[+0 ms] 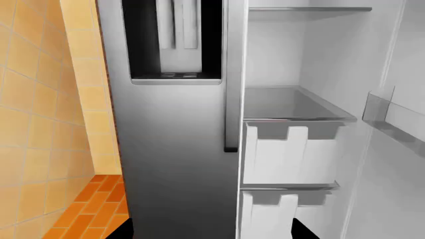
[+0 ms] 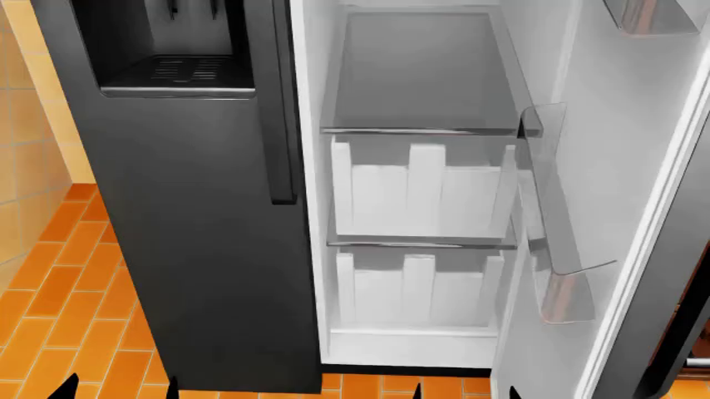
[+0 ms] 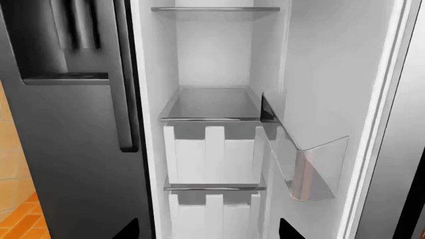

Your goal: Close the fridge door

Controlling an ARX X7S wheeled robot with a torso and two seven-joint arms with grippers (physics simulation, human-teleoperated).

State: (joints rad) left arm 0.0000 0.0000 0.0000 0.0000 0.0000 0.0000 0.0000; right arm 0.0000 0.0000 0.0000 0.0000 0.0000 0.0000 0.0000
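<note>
The fridge door [image 2: 627, 158] stands swung open at the right, its white inner face toward the compartment. A clear plastic bin [image 2: 564, 278] hangs on that face. The right wrist view shows the same door [image 3: 332, 74] and bin [image 3: 307, 172]; in the left wrist view the door [image 1: 398, 194] fills one edge. My left gripper [image 2: 119, 391] is open in front of the dispenser door, well short of it. My right gripper [image 2: 466, 392] is open facing the open compartment. Neither touches anything. Only the dark fingertips [image 1: 123, 230] [image 3: 130, 230] show in the wrist views.
The dark grey dispenser door [image 2: 199, 233] with its long vertical handle [image 2: 279, 116] is shut at the left. Inside are glass shelves [image 2: 421, 129] and two white drawers [image 2: 416, 195]. Orange tiled floor [image 2: 66, 307] lies below, a tan tiled wall [image 1: 40, 99] to the left.
</note>
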